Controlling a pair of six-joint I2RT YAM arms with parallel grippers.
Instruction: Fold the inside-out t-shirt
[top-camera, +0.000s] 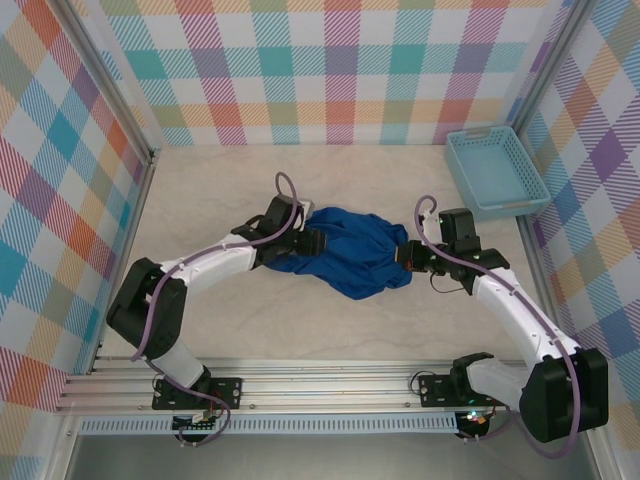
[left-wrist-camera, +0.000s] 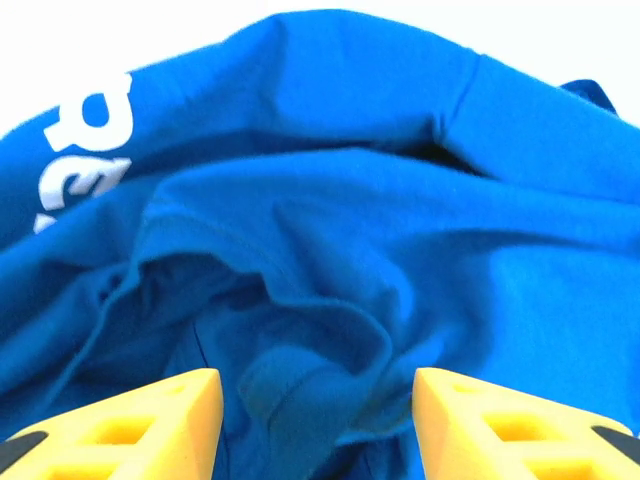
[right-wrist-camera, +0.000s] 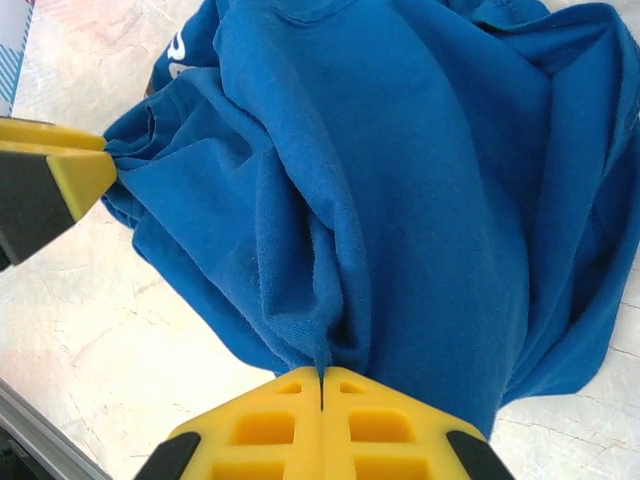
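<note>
Royal-blue t-shirt (top-camera: 350, 250) lay as crumpled heap at centre of table (top-camera: 300, 330), no flat panel or neat fold visible. At its 9 o'clock edge, left gripper (top-camera: 310, 240) had fingers spread, cloth ridge between them, not nipped. At 3 o'clock edge, right gripper (top-camera: 408, 257) had fingers pressed together on pinch of cloth. Judged early stage: spreading flat and every fold left to do. Light-blue basket (top-camera: 495, 172) sat at 2 o'clock, well apart

Left fingers (left-wrist-camera: 130, 420) spread; right fingers (right-wrist-camera: 270, 420) pinched on t-shirt (right-wrist-camera: 420, 180).

Bare table (top-camera: 330, 330) around t-shirt (top-camera: 355, 250), basket (top-camera: 495, 175) far right — left arm (top-camera: 215, 262), right arm (top-camera: 510, 300) flanking it.
</note>
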